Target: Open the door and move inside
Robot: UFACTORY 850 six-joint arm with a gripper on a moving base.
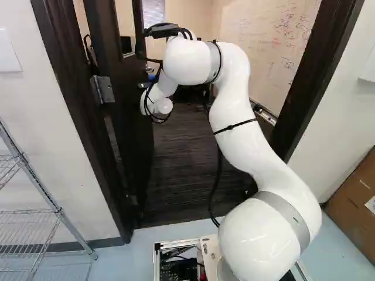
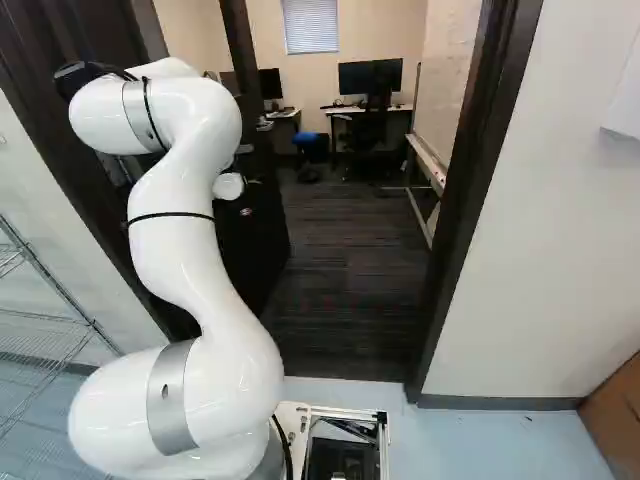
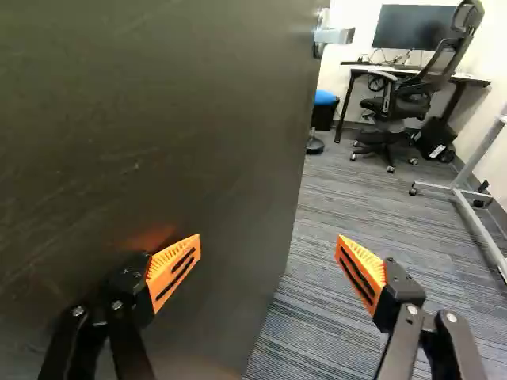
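The dark door (image 1: 126, 111) stands swung inward on its hinge side at the left of the doorway in the left base view; its face (image 3: 158, 119) fills much of the wrist view. A silver handle (image 3: 336, 36) sticks out near the door's free edge, ahead of the gripper. In the wrist view my gripper (image 3: 269, 247) is open, fingers wide apart, nothing gripped. One finger (image 3: 173, 271) is at the door's face, whether touching I cannot tell; the other (image 3: 361, 273) is over the carpet beyond the door's edge. The arm's wrist hides the gripper in both base views.
The doorway's right post (image 2: 455, 220) stands right of the arm. Inside are a carpeted floor (image 2: 350, 290), desks with monitors (image 2: 370, 76), an office chair (image 3: 396, 99) and a whiteboard on a wheeled stand (image 2: 428, 165). A wire shelf (image 1: 44, 205) stands left outside, a cardboard box (image 1: 354, 205) right.
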